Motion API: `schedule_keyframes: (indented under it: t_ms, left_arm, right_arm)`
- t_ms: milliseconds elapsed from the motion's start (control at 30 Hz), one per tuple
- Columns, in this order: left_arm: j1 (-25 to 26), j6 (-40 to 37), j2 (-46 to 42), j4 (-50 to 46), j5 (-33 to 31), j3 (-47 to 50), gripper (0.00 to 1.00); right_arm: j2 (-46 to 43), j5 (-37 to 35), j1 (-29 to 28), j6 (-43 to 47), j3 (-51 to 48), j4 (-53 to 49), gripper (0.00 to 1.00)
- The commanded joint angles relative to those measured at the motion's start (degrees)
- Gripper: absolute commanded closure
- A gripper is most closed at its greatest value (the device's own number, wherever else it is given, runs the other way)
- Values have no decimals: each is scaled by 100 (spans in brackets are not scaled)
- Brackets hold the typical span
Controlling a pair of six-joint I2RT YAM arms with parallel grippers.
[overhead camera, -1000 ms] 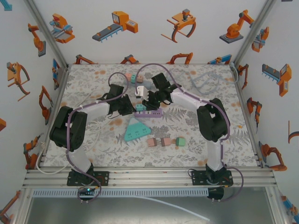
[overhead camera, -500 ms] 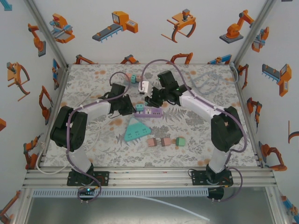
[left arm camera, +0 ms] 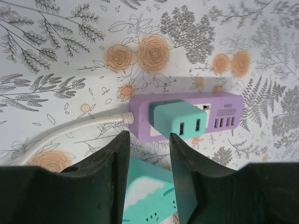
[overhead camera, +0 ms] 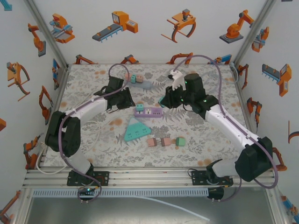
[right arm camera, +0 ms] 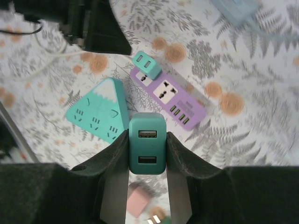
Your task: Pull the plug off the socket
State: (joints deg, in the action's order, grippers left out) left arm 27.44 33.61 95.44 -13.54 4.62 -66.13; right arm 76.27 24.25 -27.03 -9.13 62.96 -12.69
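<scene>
A teal USB plug (right arm camera: pixel 147 154) is gripped between the narrow-set jaws of the R gripper (right arm camera: pixel 147 136); it is held well apart from the purple strip (right arm camera: pixel 174 100), off the strip's USB-port end, so that plug is judged already off. A second teal plug (left arm camera: pixel 180 122) is seated in the strip, at the end where the white cable (left arm camera: pixel 70 133) leaves. That cable end lies on the L arm's side, so the L gripper (left arm camera: pixel 147 137) is the nearer one. The L gripper is spread fairly wide & holds nothing; no contact w/ the strip is made by its fingers (left arm camera: pixel 117 168).

The strip's long axis runs across the L finger gap. The seated plug lies just beyond the fingertips, offset a little toward the USB end from the gap's centre; a short shift along the strip is judged needed before closing. A mountain-shaped teal block (right arm camera: pixel 98 114) lies just beside the strip, on its near side. Risk: the strip is pinned by nothing, so it may be lifted w/ the plug.
</scene>
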Motion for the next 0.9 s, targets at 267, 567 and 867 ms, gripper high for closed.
schedule_keyframes:
  t_ms: [267,567,867]
  left_arm:
    - [342,-1982,-2292,975,1543,1015,54]
    - [1344,-3558,-3838,1465,2328,2194,31]
    - [2062,-4334,-4531,1111,1638,2685,5]
  right_arm:
    - [-1401,-264,1214,-3014,-2072,520,88]
    - [-2727,-812,1957,-3595,-3794,327,88]
    - [-3758,-1214,2035,-3619,-4657,-311,86]
